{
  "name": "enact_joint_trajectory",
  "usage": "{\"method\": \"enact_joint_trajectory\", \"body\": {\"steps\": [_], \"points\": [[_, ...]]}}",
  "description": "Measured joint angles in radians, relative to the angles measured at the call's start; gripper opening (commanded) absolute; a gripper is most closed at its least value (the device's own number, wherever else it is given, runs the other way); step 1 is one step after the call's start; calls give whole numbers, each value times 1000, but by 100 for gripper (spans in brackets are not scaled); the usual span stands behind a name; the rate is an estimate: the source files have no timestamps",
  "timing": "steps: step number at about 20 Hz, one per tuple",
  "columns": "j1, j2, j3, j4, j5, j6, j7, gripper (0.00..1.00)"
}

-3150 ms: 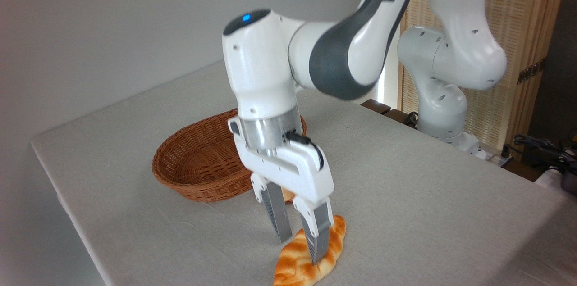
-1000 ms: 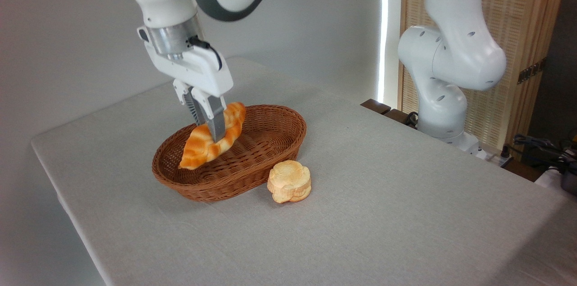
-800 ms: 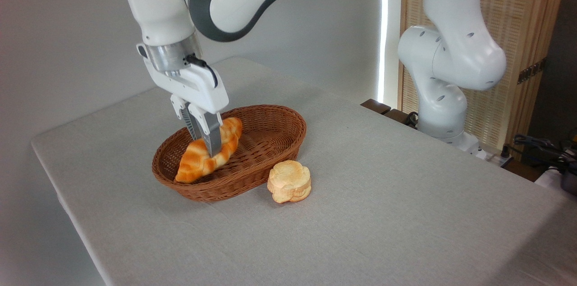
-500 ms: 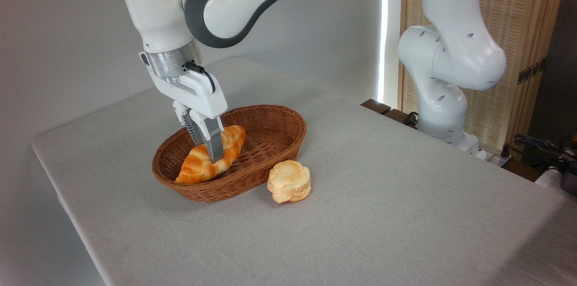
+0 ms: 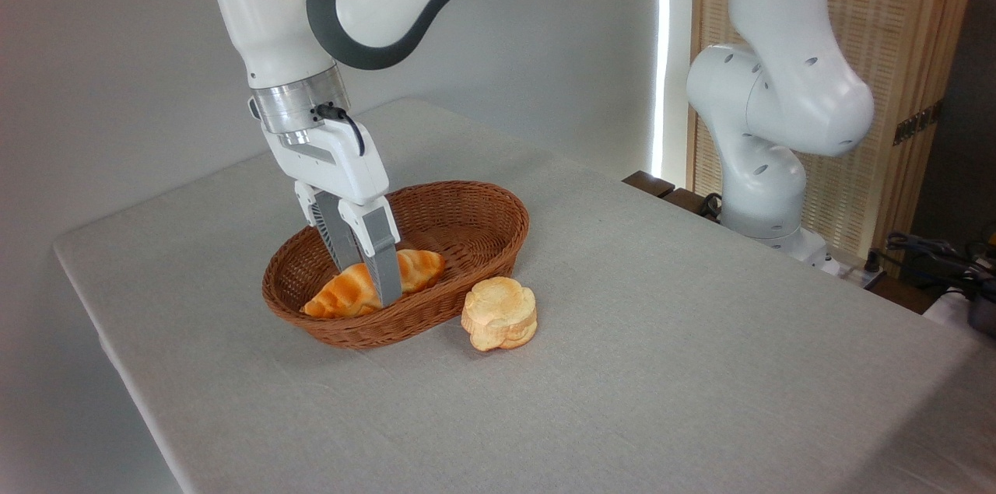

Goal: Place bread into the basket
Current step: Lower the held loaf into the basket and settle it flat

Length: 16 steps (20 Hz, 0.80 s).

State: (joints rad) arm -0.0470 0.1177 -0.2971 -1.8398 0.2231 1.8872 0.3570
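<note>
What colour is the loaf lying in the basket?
The loaf is golden-orange with pale seams, seen clearly in the fixed camera view inside the brown basket.

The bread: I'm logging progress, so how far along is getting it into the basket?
Nearly done. The bread lies low inside the basket, apparently resting on its floor. The hand is down around the loaf, fingers straddling it. Left: open if needed and lift clear. The flower-shaped bun sits outside on the table.
</note>
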Motion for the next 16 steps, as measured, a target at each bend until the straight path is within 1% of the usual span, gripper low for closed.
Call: {"method": "enact_joint_trajectory", "body": {"steps": [2,6,8,12,13,16], "points": [[0,0,0,0,43,-7,0,100],[0,-3,-1,0,107,-14,0,100],[0,-3,-1,0,119,-14,0,100],[0,-4,-2,0,123,-14,0,100],[1,-5,-2,0,130,-14,0,100],[2,-9,-1,0,175,-22,0,100]]}}
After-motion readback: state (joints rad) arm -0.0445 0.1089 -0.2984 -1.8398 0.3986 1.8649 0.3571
